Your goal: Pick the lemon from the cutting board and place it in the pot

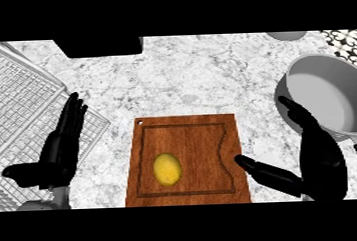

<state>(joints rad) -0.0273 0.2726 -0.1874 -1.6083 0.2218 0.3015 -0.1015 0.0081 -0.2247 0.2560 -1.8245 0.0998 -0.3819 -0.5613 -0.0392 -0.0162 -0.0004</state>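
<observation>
A yellow lemon (167, 169) lies on the wooden cutting board (204, 136) on the marble desk (187, 77). The right hand (319, 157), fingers straight and released, hovers between board and grey pot (324, 90). The left hand (61, 146) rests open over a wire rack (18, 93).

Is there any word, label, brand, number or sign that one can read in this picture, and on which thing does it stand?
None: no readable text shows on anything.
The cutting board, lemon and pot bear no writing.
The wire rack and the dark box at the top edge also show none.
The patterned patch at the top right is a pattern, not letters.
</observation>
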